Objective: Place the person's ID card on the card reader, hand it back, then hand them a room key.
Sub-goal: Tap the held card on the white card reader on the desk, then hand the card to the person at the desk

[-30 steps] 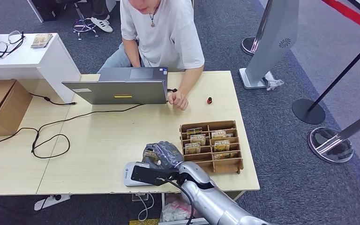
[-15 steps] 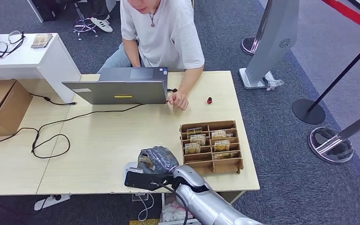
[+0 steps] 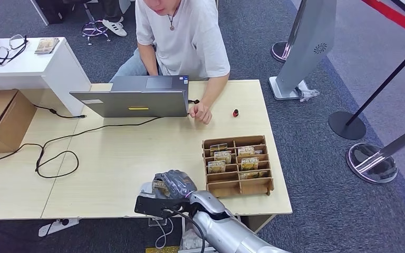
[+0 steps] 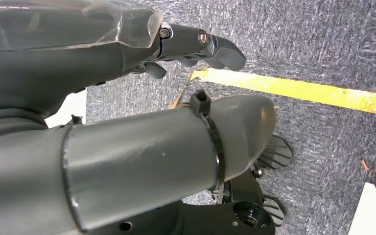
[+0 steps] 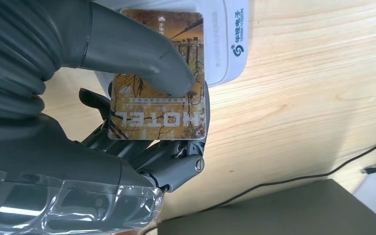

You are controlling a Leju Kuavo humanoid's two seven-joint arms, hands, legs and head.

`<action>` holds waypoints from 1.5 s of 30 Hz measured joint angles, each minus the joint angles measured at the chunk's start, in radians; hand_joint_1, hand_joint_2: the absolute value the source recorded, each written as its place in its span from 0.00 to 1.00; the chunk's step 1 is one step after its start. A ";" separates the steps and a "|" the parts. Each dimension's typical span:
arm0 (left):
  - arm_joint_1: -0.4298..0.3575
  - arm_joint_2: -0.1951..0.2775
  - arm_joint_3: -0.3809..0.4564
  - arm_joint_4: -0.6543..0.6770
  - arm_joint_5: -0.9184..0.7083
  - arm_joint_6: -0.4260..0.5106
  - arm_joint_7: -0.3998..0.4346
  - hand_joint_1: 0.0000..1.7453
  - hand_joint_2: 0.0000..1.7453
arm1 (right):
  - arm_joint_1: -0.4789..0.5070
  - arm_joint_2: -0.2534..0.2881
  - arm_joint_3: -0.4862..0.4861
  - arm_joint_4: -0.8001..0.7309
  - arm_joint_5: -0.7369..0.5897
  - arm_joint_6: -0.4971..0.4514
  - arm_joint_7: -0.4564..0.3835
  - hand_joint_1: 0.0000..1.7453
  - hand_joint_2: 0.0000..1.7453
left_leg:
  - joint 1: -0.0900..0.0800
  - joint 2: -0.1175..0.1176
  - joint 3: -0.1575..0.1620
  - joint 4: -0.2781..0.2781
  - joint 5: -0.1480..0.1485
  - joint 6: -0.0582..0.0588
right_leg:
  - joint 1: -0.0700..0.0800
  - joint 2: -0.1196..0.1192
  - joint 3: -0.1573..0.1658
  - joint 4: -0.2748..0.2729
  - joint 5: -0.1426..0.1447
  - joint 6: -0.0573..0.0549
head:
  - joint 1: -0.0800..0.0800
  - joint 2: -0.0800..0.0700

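the right hand (image 5: 142,122) pinches the card (image 5: 159,78) between thumb and fingers just over the white card reader (image 5: 225,39) at the desk (image 3: 116,158) edge; it looks thin, light, stiff and slippery, so a hold across its flat faces seems best.

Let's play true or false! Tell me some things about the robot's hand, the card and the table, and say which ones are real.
1. The robot's right hand holds a brown card printed MOTEL. True.
2. The card is over the white card reader. True.
3. The wooden divided tray is empty. False: several cards stand in its compartments.
4. The grey laptop is closed flat. False: it stands open before the person in the white T-shirt.
5. The left hand holds a card. False: it holds nothing.
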 joint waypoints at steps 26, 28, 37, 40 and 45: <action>0.000 0.006 -0.001 0.000 -0.016 -0.012 0.000 0.00 0.00 | -0.073 0.026 0.000 0.128 -0.006 0.002 0.073 1.00 1.00 | 0.000 0.000 0.001 0.000 0.000 0.000 | 0.000 0.000 0.000 0.000 0.000 0.000 | 0.000 0.000; 0.000 0.007 -0.001 0.000 -0.016 -0.014 0.000 0.00 0.00 | -0.075 0.027 0.000 0.131 -0.004 0.004 0.074 1.00 1.00 | 0.000 0.000 0.001 0.000 0.000 0.000 | 0.000 0.000 0.000 0.000 0.000 0.000 | 0.000 0.000; 0.000 0.007 -0.001 0.000 -0.019 -0.019 0.000 0.00 0.00 | -0.076 0.028 -0.005 0.131 -0.023 0.003 0.041 1.00 1.00 | 0.000 0.000 0.001 0.000 0.000 0.000 | 0.000 0.000 0.001 0.000 0.000 0.000 | 0.000 0.000; 0.000 0.008 -0.001 0.000 -0.018 -0.020 0.001 0.00 0.00 | -0.075 0.028 -0.016 0.109 -0.046 0.012 0.016 1.00 1.00 | 0.000 0.000 0.001 0.000 0.000 0.000 | 0.000 0.000 0.001 0.000 0.000 0.000 | 0.000 0.000; 0.000 0.009 -0.001 0.000 -0.024 -0.028 0.000 0.00 0.00 | -0.054 0.017 -0.044 0.024 -0.082 0.022 -0.015 1.00 1.00 | 0.000 0.000 0.001 0.000 0.000 0.000 | 0.000 0.000 0.000 0.000 0.000 0.000 | 0.000 0.000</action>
